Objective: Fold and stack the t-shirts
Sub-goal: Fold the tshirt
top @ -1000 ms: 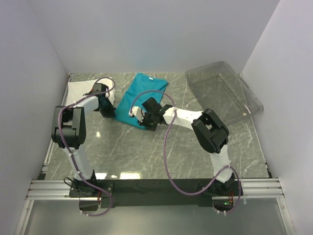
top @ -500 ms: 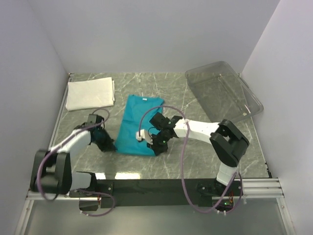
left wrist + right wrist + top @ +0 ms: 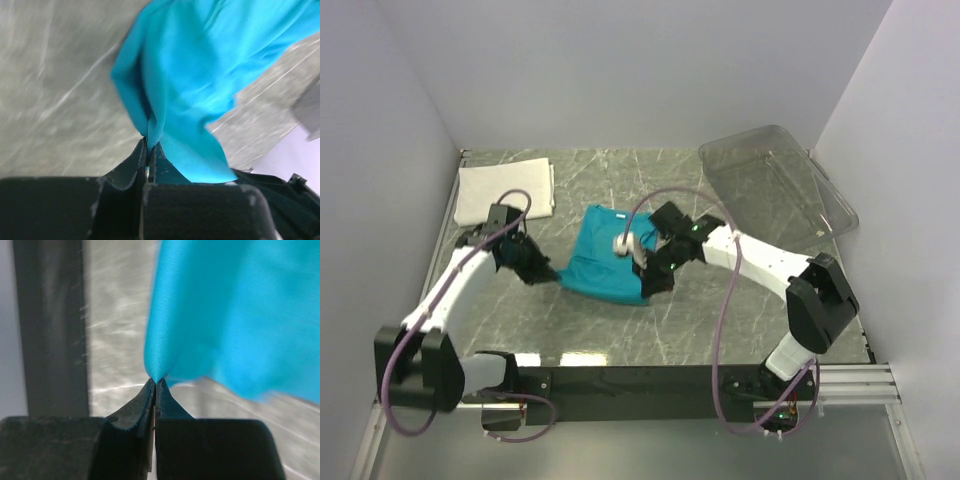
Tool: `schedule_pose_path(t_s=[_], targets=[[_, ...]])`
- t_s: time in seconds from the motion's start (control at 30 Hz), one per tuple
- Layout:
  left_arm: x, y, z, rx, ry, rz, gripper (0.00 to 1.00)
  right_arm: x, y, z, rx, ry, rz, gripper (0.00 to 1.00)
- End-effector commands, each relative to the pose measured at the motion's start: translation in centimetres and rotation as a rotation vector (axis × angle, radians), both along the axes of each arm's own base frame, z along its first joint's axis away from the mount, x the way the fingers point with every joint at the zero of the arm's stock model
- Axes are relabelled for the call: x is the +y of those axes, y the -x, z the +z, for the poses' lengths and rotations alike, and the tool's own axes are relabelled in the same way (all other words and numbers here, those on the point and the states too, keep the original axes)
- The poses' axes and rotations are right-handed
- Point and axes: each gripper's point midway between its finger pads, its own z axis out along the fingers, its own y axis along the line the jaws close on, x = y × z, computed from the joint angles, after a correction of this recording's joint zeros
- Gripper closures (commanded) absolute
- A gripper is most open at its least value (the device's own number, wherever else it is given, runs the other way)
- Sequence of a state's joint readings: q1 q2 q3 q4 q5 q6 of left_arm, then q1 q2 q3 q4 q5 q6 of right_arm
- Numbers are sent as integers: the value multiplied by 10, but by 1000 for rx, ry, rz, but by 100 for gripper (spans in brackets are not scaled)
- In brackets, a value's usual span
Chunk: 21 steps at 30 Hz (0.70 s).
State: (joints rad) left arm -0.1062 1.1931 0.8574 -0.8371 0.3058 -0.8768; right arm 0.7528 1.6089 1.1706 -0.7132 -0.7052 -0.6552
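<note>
Folding the teal t-shirt (image 3: 603, 262), mid-workspace: the left gripper (image 3: 538, 270) and right gripper (image 3: 655, 282) each clamp tight on a near corner. The folded white t-shirt (image 3: 505, 192) lies far left. Next move likely needs both corners carried evenly.

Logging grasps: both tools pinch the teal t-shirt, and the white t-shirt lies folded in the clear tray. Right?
Wrong: top external view shows the white t-shirt folded on the table at far left, outside the clear tray. Left tool and right tool do pinch the teal t-shirt.
</note>
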Motion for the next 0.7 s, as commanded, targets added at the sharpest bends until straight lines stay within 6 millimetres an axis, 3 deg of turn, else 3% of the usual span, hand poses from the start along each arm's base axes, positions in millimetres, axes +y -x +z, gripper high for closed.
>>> schedule_pose_path(t_s=[0.0, 0.03, 0.07, 0.13, 0.17, 0.2, 0.23, 0.3, 0.33, 0.4, 0.43, 0.47, 0.5, 0.67], targets=[[-3, -51, 22, -109, -9, -10, 100, -4, -56, 19, -10, -47, -159, 100], [-4, -66, 16, -105, -15, -8, 100, -3, -71, 25, -18, -59, -193, 100], [-5, -77, 17, -115, -15, -10, 100, -10, -90, 17, 2, -46, -245, 100], [-9, -105, 29, -155, -5, -16, 100, -8, -116, 25, 9, -74, -301, 100], [-11, -117, 20, -135, -1, -18, 100, -10, -128, 16, 34, -61, -333, 100], [-14, -135, 32, -175, 7, -26, 100, -15, -141, 15, 38, -62, -373, 100], [-15, -146, 22, -150, 0, -28, 100, -12, -154, 15, 33, -64, -388, 100], [-21, -176, 39, -206, 21, -43, 100, -14, -170, 16, 36, -70, -421, 100], [-23, -187, 29, -187, 19, -43, 100, -12, -178, 21, 27, -84, -436, 100], [-33, -214, 52, -261, 56, -61, 100, -13, -192, 21, 8, -97, -479, 100], [-35, -224, 44, -249, 60, -60, 100, -16, -198, 22, 5, -102, -504, 100], [-40, -230, 49, -261, 82, -70, 100, -19, -203, 25, 0, -113, -523, 100], [-45, -243, 65, -309, 91, -77, 100, -19, -210, 28, -8, -132, -546, 100], [-59, -273, 75, -371, 147, -89, 100, -33, -232, 46, -32, -205, -607, 100]])
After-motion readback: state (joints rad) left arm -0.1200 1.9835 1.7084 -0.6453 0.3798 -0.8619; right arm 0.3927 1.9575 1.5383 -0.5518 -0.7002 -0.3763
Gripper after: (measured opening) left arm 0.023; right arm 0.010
